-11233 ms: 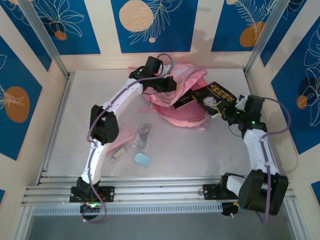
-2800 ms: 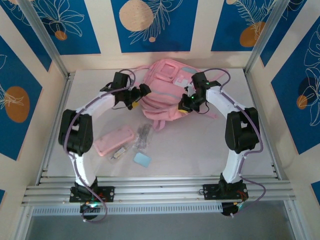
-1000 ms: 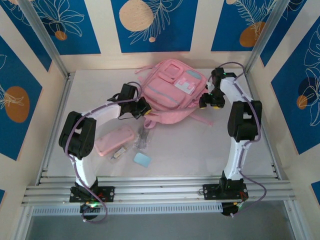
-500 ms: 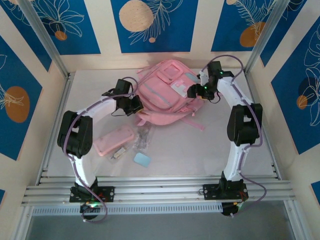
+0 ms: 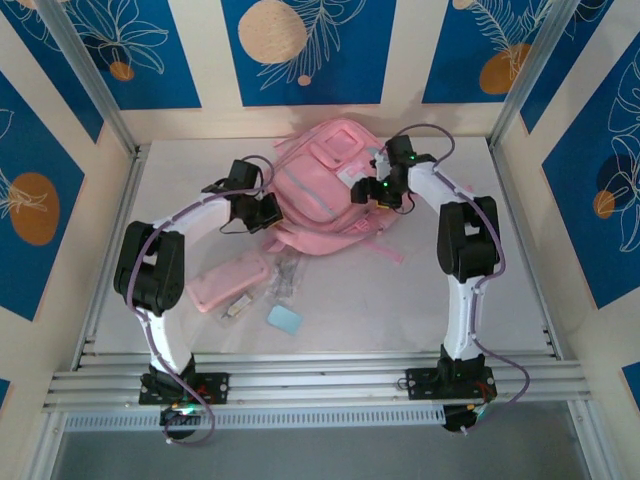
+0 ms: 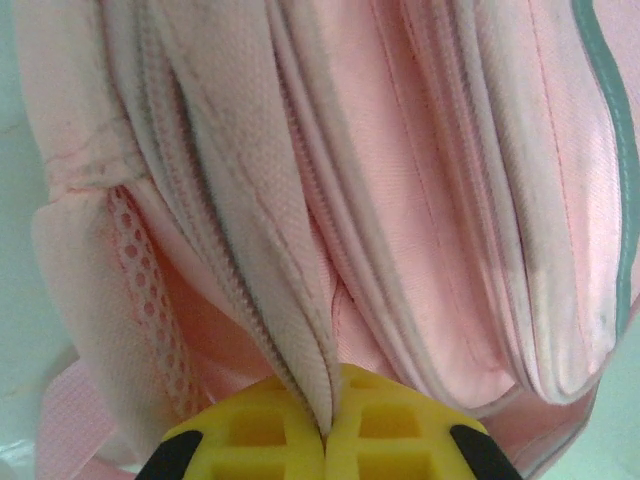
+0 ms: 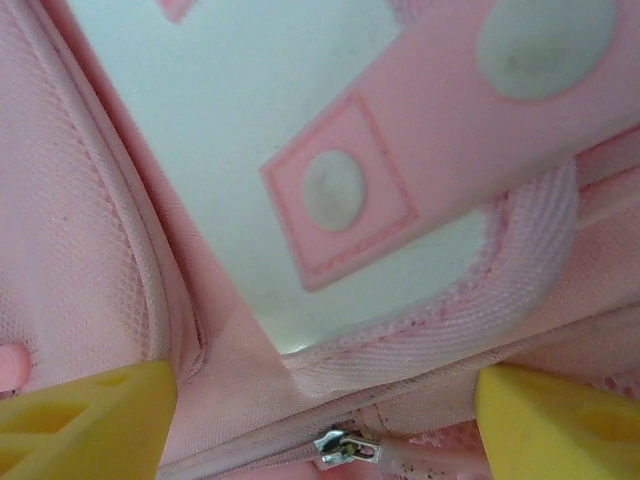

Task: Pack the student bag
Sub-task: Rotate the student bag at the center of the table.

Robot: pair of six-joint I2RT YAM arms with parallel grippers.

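Left gripper (image 5: 262, 212) is clenched on a fold of the student bag (image 5: 322, 180). In the left wrist view we see its yellow fingers (image 6: 250, 445) pressed together, with the pink zip seam pinched between them. We find the bag lying on the counter (image 5: 430, 290), towards the back wall, front pockets up, between our two arms. Right gripper (image 5: 375, 190) sits at the bag's right side, over the pale patch (image 7: 230, 130). Its jaws stand wide apart, released, and a metal zip pull (image 7: 345, 447) lies between them. Whether those fingers press the fabric we cannot quite tell. Nearer to us than the bag, off its left corner, lie a pink pencil case (image 5: 230, 280), a clear packet (image 5: 287, 270) just beside it, and a small pale-blue square (image 5: 285, 319).
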